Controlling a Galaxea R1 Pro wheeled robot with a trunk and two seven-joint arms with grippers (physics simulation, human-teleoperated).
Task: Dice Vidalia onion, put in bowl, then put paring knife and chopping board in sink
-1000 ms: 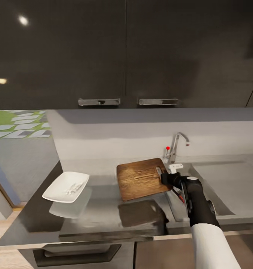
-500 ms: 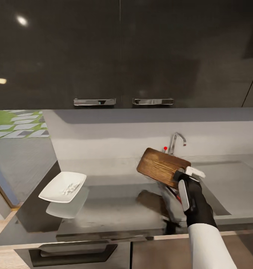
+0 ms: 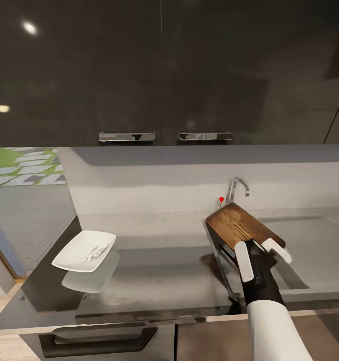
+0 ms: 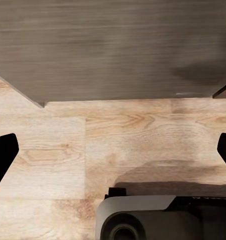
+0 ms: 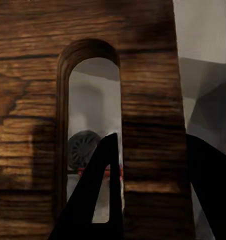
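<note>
Grey sink (image 3: 309,240) lies under the pincer-held chopping board (image 3: 239,223).

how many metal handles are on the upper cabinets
2. The left handle and the right handle sit side by side along the bottom edge of the dark upper cabinets, above the tap. Cabinets past the frame's edges may carry more.

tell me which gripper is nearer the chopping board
Right. The right gripper grips the chopping board at its near end, over the sink; the left gripper hangs low over the floor.
</note>
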